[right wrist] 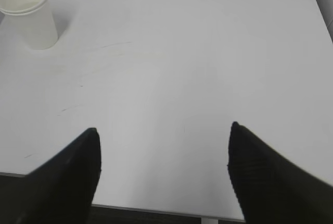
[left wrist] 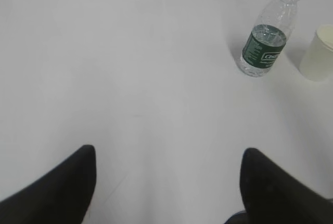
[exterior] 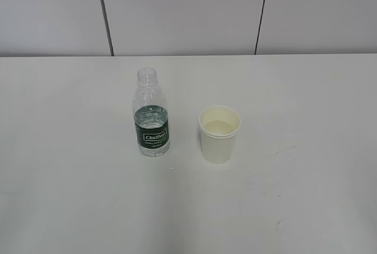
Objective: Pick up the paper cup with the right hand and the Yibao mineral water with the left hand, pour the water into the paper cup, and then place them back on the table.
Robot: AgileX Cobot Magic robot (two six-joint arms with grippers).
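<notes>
Exterior view shows the Yibao mineral water (exterior: pixel 152 114) standing upright and uncapped on the white surface (exterior: pixel 70 177), with the paper cup (exterior: pixel 219 133) upright just to its right, the two apart. Water fills the bottle to about label height, and the cup holds some pale liquid. Neither arm appears there. Left wrist view has the left hand (left wrist: pixel 166 182) with fingers spread wide, holding nothing, the bottle far to the right. Right hand (right wrist: pixel 164 174) fingers are likewise spread and empty, cup far left.
</notes>
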